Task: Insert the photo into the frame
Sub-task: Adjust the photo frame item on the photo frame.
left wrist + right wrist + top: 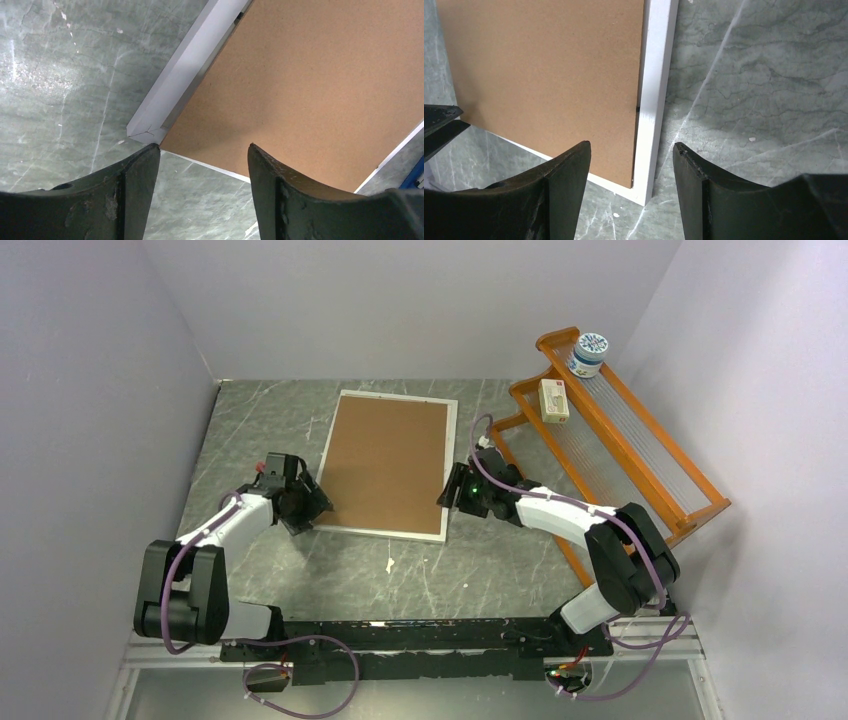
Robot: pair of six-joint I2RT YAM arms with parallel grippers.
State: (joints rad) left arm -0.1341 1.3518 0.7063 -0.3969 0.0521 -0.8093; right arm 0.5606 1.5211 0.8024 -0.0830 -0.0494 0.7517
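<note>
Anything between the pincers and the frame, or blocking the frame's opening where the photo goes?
Pincers to frame: nothing visible. The left pincer is open at its near-left corner, the right pincer open at its near-right. But the brown backing board fills the frame's opening where the photo goes. Photo not in view.

Frame (657,75) rim: smooth white, satin rather than glossy, with a hairline mitre joint at the near-left corner.
Backing board (388,465): matt brown fibreboard, finely speckled, no shine.
Table (250,420): grey-green marble pattern with pale veins; smooth, faint sheen, a few white flecks.
Fingers (132,195) of the left gripper (203,146) and right gripper (631,144): black and matt, hard plastic by the look, edges scuffed and pitted.
Rack (556,340), far right: orange wood, varnished, mild gloss; its shelf panels looked clear and ribbed.
Walls (400,300): flat, matt, pale.
</note>
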